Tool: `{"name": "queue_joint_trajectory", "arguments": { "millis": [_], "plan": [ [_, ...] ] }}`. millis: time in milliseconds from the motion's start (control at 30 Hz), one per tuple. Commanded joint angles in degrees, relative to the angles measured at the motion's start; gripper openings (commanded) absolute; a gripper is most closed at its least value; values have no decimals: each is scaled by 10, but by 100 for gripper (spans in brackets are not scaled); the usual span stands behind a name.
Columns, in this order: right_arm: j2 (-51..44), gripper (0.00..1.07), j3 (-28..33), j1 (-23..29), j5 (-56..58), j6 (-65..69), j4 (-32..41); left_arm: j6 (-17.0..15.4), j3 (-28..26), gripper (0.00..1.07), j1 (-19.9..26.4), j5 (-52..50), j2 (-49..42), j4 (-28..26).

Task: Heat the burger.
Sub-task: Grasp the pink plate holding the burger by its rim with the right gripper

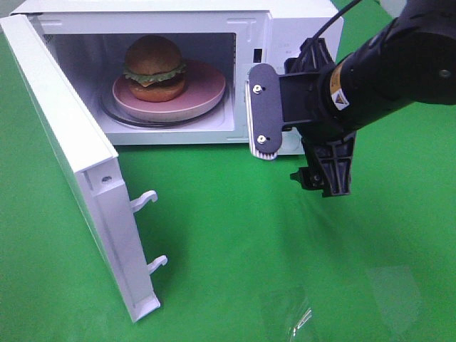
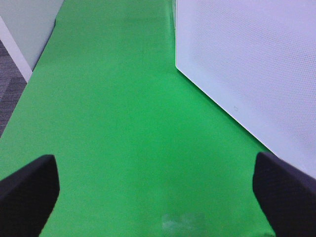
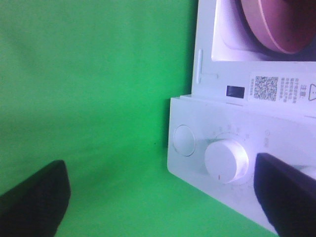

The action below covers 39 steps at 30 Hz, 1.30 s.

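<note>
The burger [image 1: 154, 68], round with a glossy golden-brown bun, frilly green lettuce and yellow cheese, sits on a round pink plate [image 1: 206, 89] inside the white microwave oven [image 1: 299, 28]. The plate is on the clear glass turntable [image 1: 117, 114], and the white oven door [image 1: 64, 142] hangs wide open on the left. My right end effector [image 1: 292, 167] hovers in front of the control panel with its black fingers spread wide and nothing between them. The white round dial [image 3: 226, 160] is just beside one finger. My left end effector [image 2: 153, 197] is spread too, over the bright green cloth surface [image 1: 249, 242] and next to a white dotted panel [image 2: 247, 64]. Past the surface's edge I see grey carpet floor [image 2: 10, 84] and a pale wall [image 2: 24, 24].
</note>
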Motion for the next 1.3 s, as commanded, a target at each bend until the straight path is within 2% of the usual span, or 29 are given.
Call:
{"name": "queue_joint_trajectory", "arguments": {
  "millis": [33,267,333,700,1100,1300],
  "plan": [
    [45,96,-42,8,-6,11,-13,-2,1,100,1,-8,-10,-4],
    [101,94,-97,28,-10,11,-22,-2,1,100,1,-8,-10,-4],
    [133,93,-133,33,-27,11,-22,-2,1,100,1,-8,-10,-4],
    [203,90,-207,33,-40,11,-30,-2,1,100,1,-8,-10,-4],
    [308,86,-335,32,-43,11,-32,-2,1,100,1,-8,-10,-4],
    [340,84,-364,32,-43,11,-11,-3,1,100,1,-8,-10,-4]
  ]
}}
